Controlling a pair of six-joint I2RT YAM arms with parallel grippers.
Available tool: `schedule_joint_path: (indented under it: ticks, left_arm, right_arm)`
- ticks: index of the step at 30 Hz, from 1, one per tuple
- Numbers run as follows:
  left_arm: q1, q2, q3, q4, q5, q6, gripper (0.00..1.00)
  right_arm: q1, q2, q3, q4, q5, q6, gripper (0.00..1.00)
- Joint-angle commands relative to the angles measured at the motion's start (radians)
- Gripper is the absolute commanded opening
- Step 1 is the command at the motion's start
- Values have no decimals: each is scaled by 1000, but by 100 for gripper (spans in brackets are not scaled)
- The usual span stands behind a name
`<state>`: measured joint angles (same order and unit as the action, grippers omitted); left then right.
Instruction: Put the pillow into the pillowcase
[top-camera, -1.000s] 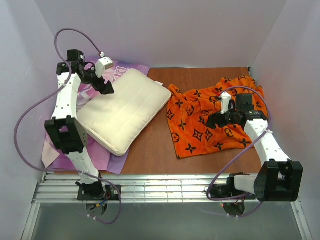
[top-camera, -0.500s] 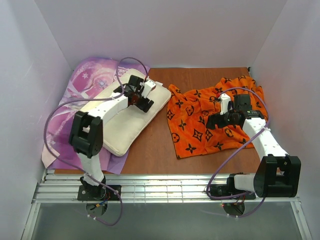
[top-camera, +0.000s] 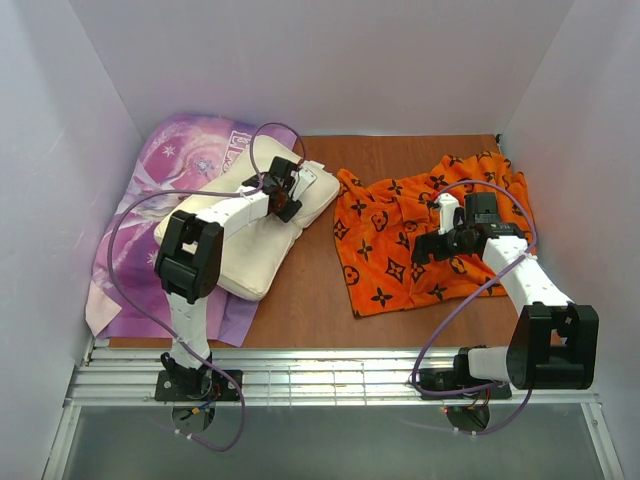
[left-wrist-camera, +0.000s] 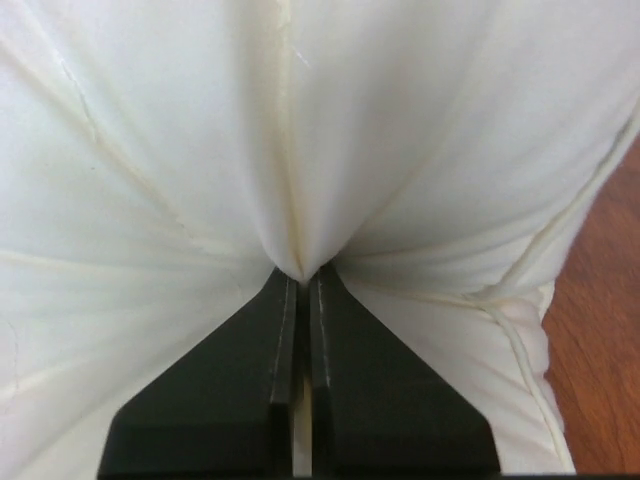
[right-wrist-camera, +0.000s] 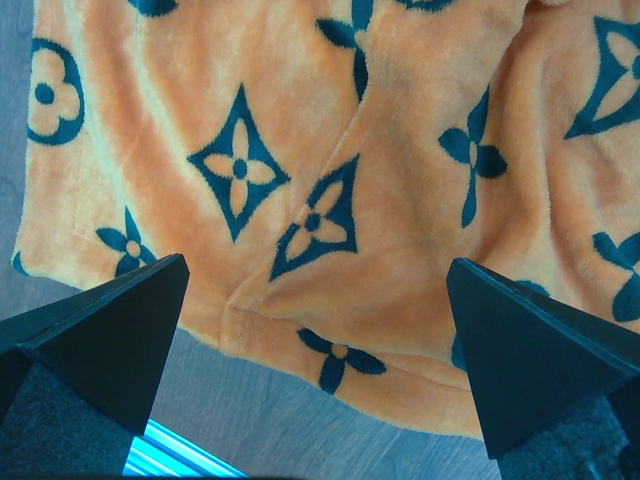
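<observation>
On the counter (top-camera: 310, 290), left half: one pillow (top-camera: 235, 250), cream-white, plump, stitched edges. It lies flat and askew, its near-left part resting on a purple printed fabric (top-camera: 170, 170), its far-right corner over bare wood.

Left gripper (top-camera: 290, 190): reaches across the pillow to its far-right end. In the wrist view the left gripper (left-wrist-camera: 302, 290) has its jaws pressed together on a pinch of the pillow (left-wrist-camera: 400, 150) cover, and creases fan out from the pinch. A strip of brown counter (left-wrist-camera: 600, 330) shows at the right edge.

Right half: one pillowcase (top-camera: 400, 235), bright orange with black flower, star and circle motifs. It lies rumpled and spread on the counter, its mouth not discernible. The pillow is outside it, on the far side of a strip of bare wood.

Right gripper (top-camera: 437, 240): poised over the middle of the pillowcase. In the wrist view the right gripper (right-wrist-camera: 317, 260) has its jaws spread wide, with the pillowcase (right-wrist-camera: 300, 120) between and below them. Contact with the cloth cannot be told.
</observation>
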<state>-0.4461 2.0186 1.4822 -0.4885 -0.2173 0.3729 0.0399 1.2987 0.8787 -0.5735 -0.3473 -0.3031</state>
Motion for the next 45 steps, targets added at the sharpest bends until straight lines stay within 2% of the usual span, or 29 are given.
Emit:
schedule_joint_path:
  ticks: [1,4,5,6,8,11,13,15,17,18,19,21,24,25,26,29,32,35,36,39,41,42,44,45]
  left_arm:
    - [49,56,-31,-191,76,68,0]
    - [99,-43,67,-263,184,165,0]
    - [119,-67,166,-315,215,185,0]
    - [157,-111,228,-338,331,205,0]
    - [179,-147,371,-418,393,306,0]
    - [179,-236,466,-519,456,459,0]
    - [179,-283,477,-574,508,532,0]
    - [179,-337,439,-645,536,628,0]
    - [181,-461,353,-645,564,690,0]
    - [179,-507,240,-638,578,748,0]
    - [179,-599,189,-628,585,782,0]
    - [170,-671,19,-627,595,831,0]
    - [152,-797,-156,-593,615,807,0]
    - [149,-820,-278,-552,619,776,0]
    - [147,-863,-331,-524,624,753,0]
    - [147,-899,-518,-401,612,649,0]
    - [149,-897,-597,-358,637,556,0]
    - [149,-902,-641,-345,673,514,0]
    - [149,-908,-654,-338,676,509,0]
    - [149,-922,-666,-338,684,509,0]
    - [149,-926,-642,-346,699,495,8]
    - [149,-923,-601,-354,711,486,16]
    - [149,-917,-544,-369,746,456,26]
    - [149,-911,-487,-372,750,428,37]
  right_arm:
    - [2,-13,-9,18,-21,-13,98]
    - [2,-18,-14,21,-33,-11,98]
    - [2,-18,-15,21,-39,-10,98]
    - [2,-16,-18,23,-54,-10,98]
    - [2,-15,-18,21,-74,-10,97]
    - [2,-10,-9,27,-114,5,94]
    - [2,-9,0,37,-127,18,91]
    - [8,-1,9,53,-136,42,82]
    - [35,17,20,86,-83,76,77]
    - [49,25,26,96,-46,85,72]
    - [72,37,42,112,-7,99,69]
    - [87,82,66,144,92,137,62]
    - [109,164,124,176,198,165,62]
    - [117,189,140,181,221,167,61]
    - [121,236,175,182,264,173,61]
    - [135,333,216,184,307,177,61]
    - [141,414,249,178,327,179,57]
    - [141,454,253,173,315,182,40]
    - [143,453,249,173,308,180,24]
    - [143,429,243,175,283,177,2]
    - [140,393,241,167,259,176,1]
    - [141,380,238,166,251,174,1]
    - [141,340,236,159,219,173,1]
    - [143,326,235,152,209,171,1]
